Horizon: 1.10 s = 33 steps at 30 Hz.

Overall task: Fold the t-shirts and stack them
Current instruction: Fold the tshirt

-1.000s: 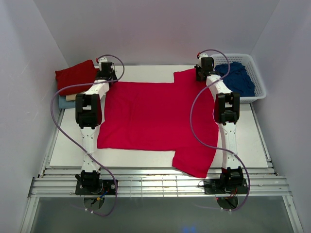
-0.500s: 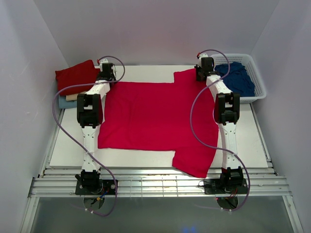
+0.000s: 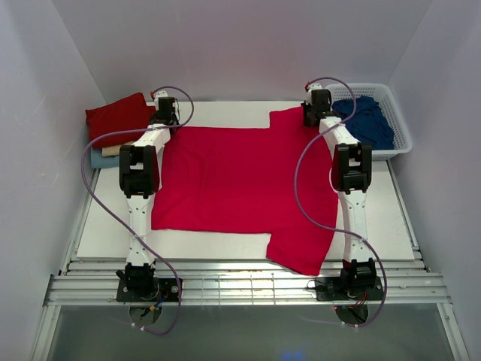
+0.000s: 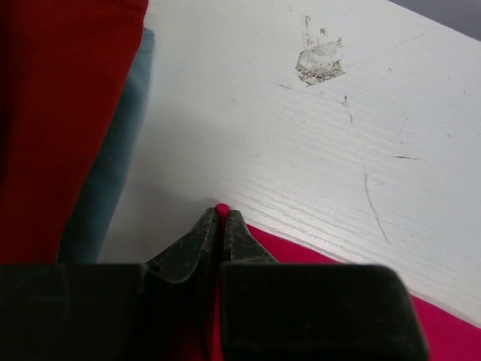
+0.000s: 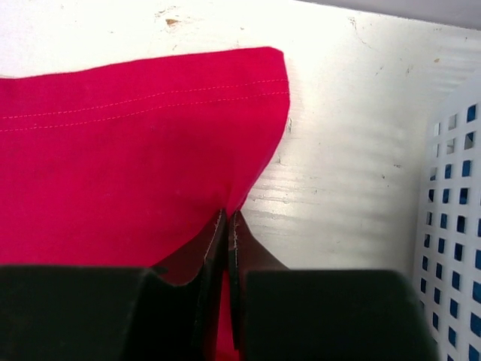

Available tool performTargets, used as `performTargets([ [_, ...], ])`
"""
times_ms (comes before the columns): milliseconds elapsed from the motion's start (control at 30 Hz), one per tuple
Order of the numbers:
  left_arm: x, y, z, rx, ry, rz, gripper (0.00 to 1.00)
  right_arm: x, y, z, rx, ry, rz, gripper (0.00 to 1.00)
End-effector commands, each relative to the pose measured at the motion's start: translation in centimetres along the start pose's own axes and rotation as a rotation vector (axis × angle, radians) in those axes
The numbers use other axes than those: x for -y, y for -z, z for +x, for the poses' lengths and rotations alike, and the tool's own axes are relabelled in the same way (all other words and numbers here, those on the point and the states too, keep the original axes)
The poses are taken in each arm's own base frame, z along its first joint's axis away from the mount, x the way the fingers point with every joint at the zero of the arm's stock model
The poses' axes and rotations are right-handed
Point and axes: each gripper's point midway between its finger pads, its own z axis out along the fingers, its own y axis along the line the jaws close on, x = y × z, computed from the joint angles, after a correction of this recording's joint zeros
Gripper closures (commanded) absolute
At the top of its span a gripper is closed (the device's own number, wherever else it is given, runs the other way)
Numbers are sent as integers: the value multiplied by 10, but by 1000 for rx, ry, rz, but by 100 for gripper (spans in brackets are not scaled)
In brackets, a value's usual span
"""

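A bright crimson-red t-shirt (image 3: 240, 180) lies spread flat on the white table, one sleeve hanging over the near edge. My left gripper (image 3: 164, 120) is shut on the shirt's far left corner; a red nub of cloth (image 4: 222, 208) shows between the closed fingertips. My right gripper (image 3: 314, 114) is shut on the shirt's far right edge by the sleeve (image 5: 143, 143); cloth runs between its closed fingers (image 5: 216, 241). A folded darker red shirt (image 3: 114, 115) lies on cream and pale blue ones (image 3: 101, 156) at the far left. A navy shirt (image 3: 367, 120) lies in the basket.
A white plastic lattice basket (image 3: 400, 128) stands at the far right, close beside my right gripper; its wall shows in the right wrist view (image 5: 455, 226). The folded stack shows at the left of the left wrist view (image 4: 60, 113). Bare table board (image 3: 225, 111) lies beyond the shirt.
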Motion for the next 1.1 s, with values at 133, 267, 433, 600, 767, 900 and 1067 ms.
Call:
performTargets([
  [133, -2, 14, -45, 139, 28, 7, 94, 14, 29, -24, 38, -35, 38, 92],
  [267, -1, 28, -67, 194, 37, 21, 95, 16, 47, -48, 83, -43, 37, 92],
  [433, 2, 44, -88, 243, 48, 46, 95, 15, 68, -63, 113, -42, 27, 92],
  [600, -3, 53, -82, 243, 48, 47, 95, 13, 80, -48, 78, -36, 22, 92],
  [767, -7, 67, -79, 244, 53, 55, 95, 7, 97, -38, 66, -29, 18, 92],
  [900, -15, 78, -74, 254, 60, 42, 95, 1, 111, -26, 44, -23, 13, 92],
  [1067, -30, 85, -53, 218, 48, -4, 95, -5, 132, -9, 24, -20, 11, 92],
])
